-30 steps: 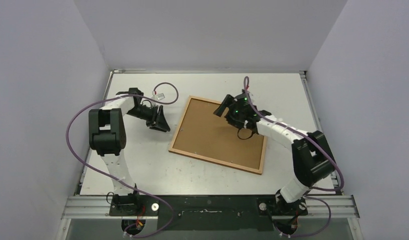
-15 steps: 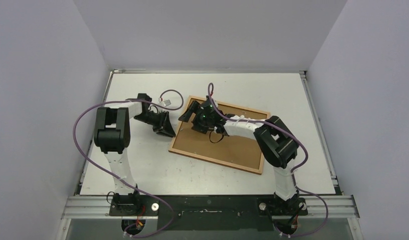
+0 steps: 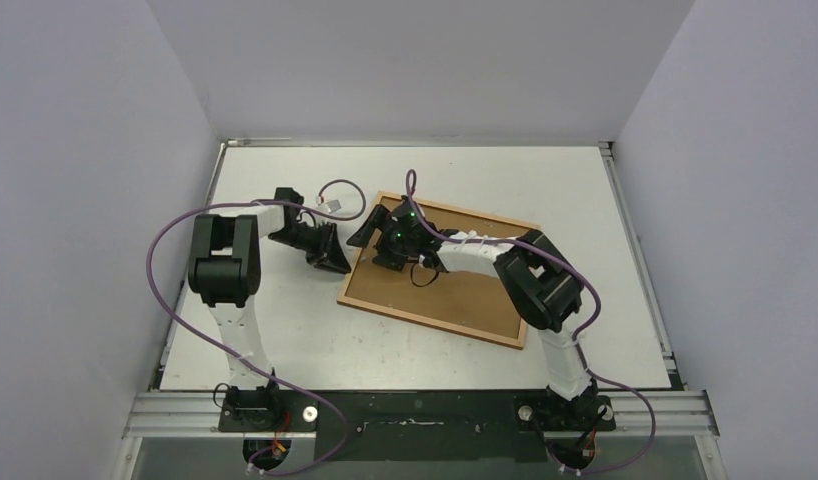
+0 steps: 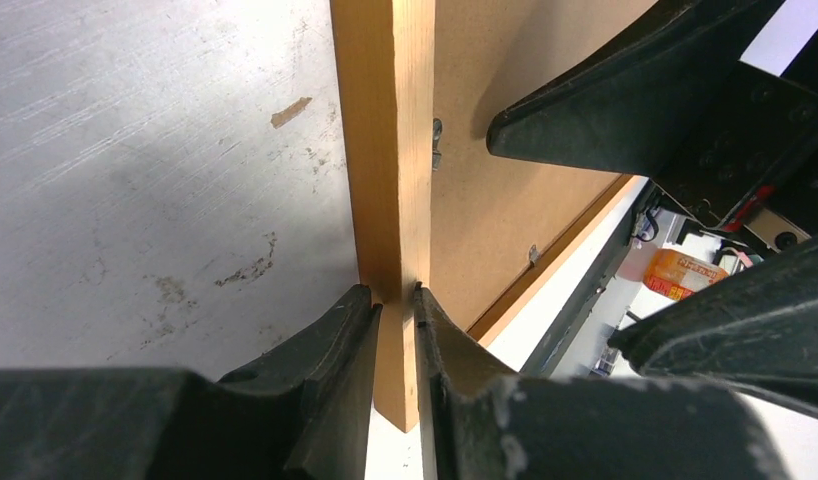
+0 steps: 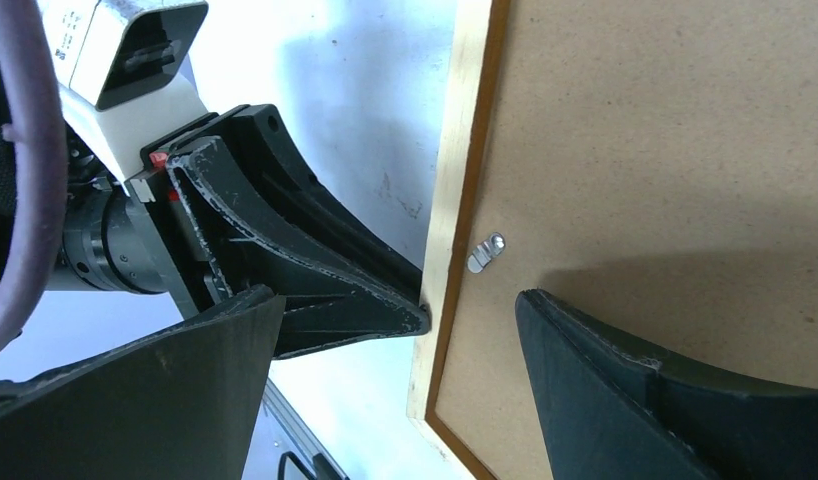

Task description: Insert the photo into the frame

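Evidently the orange-brown frame [image 3: 432,324] lies back upward.

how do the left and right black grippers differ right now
The left gripper pinches the thin orange-brown wooden frame by its edge; the right gripper is wide open, holding nothing. The left lies low beside the frame; the right straddles that edge from above. Both are black, at the same edge.

The frame [image 3: 430,322] is orange-brown, its backing sheet [image 3: 465,295] plain brown, the table [image 3: 285,330] scuffed white.
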### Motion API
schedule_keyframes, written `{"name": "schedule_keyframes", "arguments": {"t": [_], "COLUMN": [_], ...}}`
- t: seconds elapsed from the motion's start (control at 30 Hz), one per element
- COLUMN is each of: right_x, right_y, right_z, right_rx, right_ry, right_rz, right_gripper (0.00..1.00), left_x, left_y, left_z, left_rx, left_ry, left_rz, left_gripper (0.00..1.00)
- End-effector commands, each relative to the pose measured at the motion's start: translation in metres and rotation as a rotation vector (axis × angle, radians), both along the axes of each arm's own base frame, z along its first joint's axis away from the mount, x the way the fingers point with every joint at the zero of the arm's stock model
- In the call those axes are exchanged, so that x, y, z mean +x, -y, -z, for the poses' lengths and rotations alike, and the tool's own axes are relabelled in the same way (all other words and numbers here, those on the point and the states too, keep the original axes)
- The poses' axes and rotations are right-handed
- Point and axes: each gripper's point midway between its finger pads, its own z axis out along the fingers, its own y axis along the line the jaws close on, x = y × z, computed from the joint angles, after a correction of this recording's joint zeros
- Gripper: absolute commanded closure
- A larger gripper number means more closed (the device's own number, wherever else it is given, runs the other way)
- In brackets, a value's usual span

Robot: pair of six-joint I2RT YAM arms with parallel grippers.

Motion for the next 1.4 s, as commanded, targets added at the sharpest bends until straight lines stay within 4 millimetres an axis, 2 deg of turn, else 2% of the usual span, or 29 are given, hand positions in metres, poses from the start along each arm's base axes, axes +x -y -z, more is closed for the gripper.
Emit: {"name": "schedule_keyframes", "arguments": {"t": [0.0, 0.3, 0.5, 0.7, 0.93, 1.2, 1.37], "right_x": [0.005, -0.001, -0.004, 0.002, 0.006, 0.011, 0.014], "right_y": [-0.016, -0.03, -0.03, -0.028, -0.036, -0.04, -0.041], "right_z": [-0.012, -0.004, 0.001, 0.002, 0.003, -0.001, -0.012], "right_rx": [0.04, 0.025, -0.031, -0.068, -0.079, -0.068, -0.061], "right_ry": [0.032, 0.016, 0.012, 0.035, 0.054, 0.071, 0.1], "right_rz": [-0.015, -0.053, -0.044, -0.018, -0.026, -0.028, -0.031], "right_gripper": [0.1, 0.1, 0.1, 0.1, 0.1, 0.1, 0.1], "left_x": [0.003, 0.001, 0.001, 0.001, 0.0, -0.001, -0.001], "left_y": [-0.001, 0.0, 0.0, 0.001, 0.003, 0.004, 0.004], "left_z": [0.007, 0.008, 0.007, 0.006, 0.005, 0.003, 0.003], "left_rx": [0.004, -0.002, -0.007, -0.014, -0.023, -0.03, -0.033], "left_ry": [0.02, 0.012, 0.015, 0.015, 0.009, 0.008, 0.005], "left_rz": [-0.002, -0.001, -0.002, -0.002, 0.0, 0.004, 0.005], "left_gripper": [0.82, 0.83, 0.83, 0.84, 0.84, 0.84, 0.85]}}
